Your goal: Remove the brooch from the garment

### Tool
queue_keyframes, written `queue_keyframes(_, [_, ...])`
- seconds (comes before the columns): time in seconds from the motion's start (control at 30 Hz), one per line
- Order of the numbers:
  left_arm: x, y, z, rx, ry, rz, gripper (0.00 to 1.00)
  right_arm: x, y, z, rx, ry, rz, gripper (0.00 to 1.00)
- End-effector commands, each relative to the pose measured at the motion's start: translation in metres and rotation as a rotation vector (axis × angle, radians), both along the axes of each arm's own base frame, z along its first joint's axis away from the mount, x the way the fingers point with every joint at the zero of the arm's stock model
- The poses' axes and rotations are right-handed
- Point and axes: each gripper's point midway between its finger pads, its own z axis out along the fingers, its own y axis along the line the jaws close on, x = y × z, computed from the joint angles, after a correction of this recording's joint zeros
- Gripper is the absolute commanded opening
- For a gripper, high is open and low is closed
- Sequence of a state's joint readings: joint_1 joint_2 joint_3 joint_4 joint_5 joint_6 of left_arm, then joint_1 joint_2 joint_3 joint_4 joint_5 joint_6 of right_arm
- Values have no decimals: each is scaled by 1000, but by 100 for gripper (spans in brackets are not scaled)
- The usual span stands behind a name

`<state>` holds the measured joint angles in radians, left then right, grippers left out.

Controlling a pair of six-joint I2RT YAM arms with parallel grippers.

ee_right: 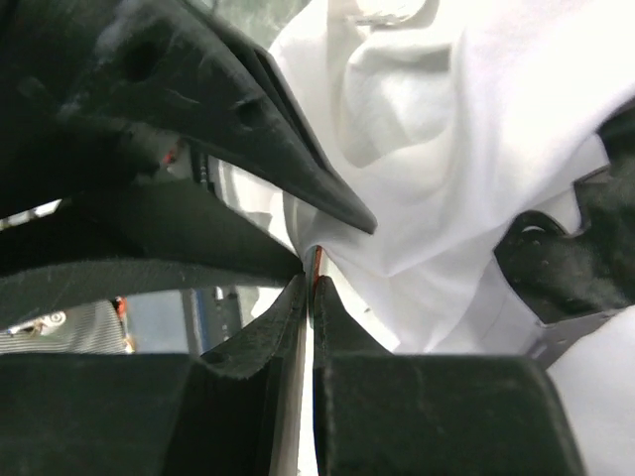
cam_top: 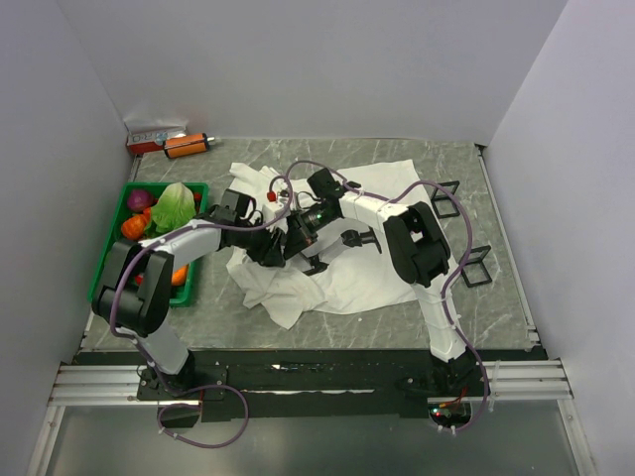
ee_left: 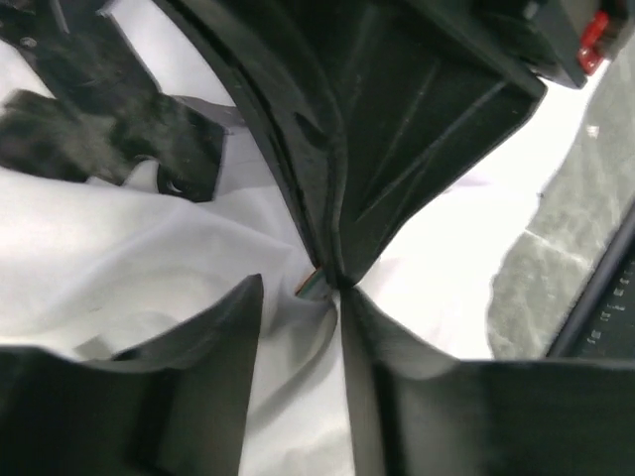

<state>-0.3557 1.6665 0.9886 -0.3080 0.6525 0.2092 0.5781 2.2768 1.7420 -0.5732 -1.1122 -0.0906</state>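
Observation:
The white garment (cam_top: 372,273) lies crumpled on the table. Both grippers meet over its left part. My right gripper (ee_right: 311,283) is shut on the brooch (ee_right: 317,260), a thin orange-gold sliver pinched between its fingertips against the fabric. In the left wrist view the brooch (ee_left: 310,285) shows at the tip of the right gripper (ee_left: 335,278). My left gripper (ee_left: 298,288) is opening, with a fold of the garment (ee_left: 288,377) between its fingers, just beside the brooch. In the top view the left gripper (cam_top: 273,248) and right gripper (cam_top: 296,238) hide the brooch.
A green basket (cam_top: 111,253) of vegetables stands at the left. An orange-and-black cylinder (cam_top: 186,145) and a small box (cam_top: 154,136) lie at the back left. Two black frames (cam_top: 477,266) sit at the right. Black jagged pieces (cam_top: 362,238) lie on the garment.

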Motion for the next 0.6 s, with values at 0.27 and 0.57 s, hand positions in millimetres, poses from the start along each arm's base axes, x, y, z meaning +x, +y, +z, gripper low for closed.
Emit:
queue_keyframes(0.27, [-13, -7, 92, -111, -169, -177, 85, -16, -18, 25, 76, 118, 27, 0])
queue_keyframes(0.57, [-45, 2, 61, -99, -90, -168, 60, -44, -53, 19, -39, 297, 63, 0])
